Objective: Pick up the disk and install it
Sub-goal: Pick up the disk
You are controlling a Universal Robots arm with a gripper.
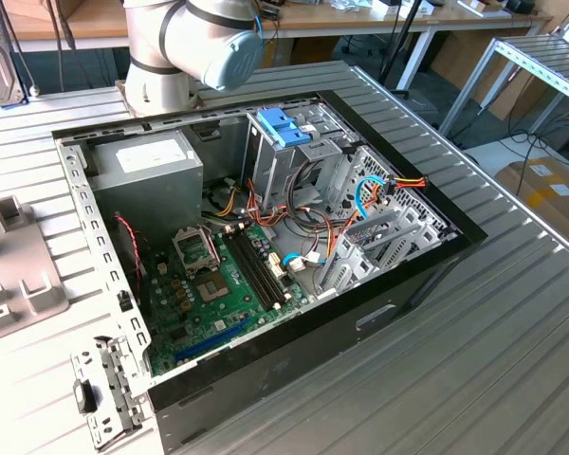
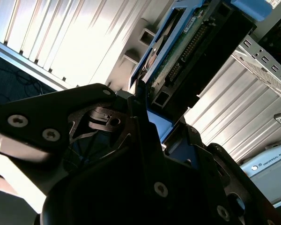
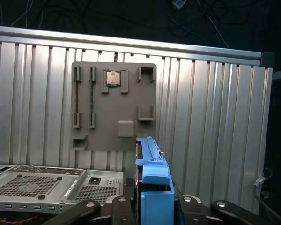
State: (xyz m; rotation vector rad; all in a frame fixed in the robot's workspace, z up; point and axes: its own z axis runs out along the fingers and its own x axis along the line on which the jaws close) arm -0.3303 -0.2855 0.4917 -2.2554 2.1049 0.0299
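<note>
- First wrist view shows the disk (image 3: 153, 185) edge-on, its light-blue carrier rail toward the camera. It is lifted clear of the ribbed table (image 3: 215, 117) and hangs close to a perforated metal panel (image 3: 37, 185) that looks like part of the computer case.
- The pick-up looks done: nothing bears the disk except the gripper (image 3: 153, 206), whose black fingers (image 3: 123, 202) flank the rail on both sides.
- The jaws are closed down to the disk's thickness and clamped on it. In the second wrist view the disk (image 2: 187, 51) sticks out from the gripper (image 2: 160, 123), with its green circuit board and connector row facing the camera.
- A grey fixture plate (image 3: 112, 105) carrying a small chip (image 3: 113, 78) lies flat on the table. In the exterior view it sits just beside the computer case (image 1: 76, 190).
- Installing is what is left. The case lies open on the table, and the disk, judged from the wrist views, is outside the case and not yet seated in the drive cage (image 1: 308, 166) inside it.
- A bright-blue latch (image 1: 283, 125) sits on top of that cage inside the case; it is not the disk.
</note>
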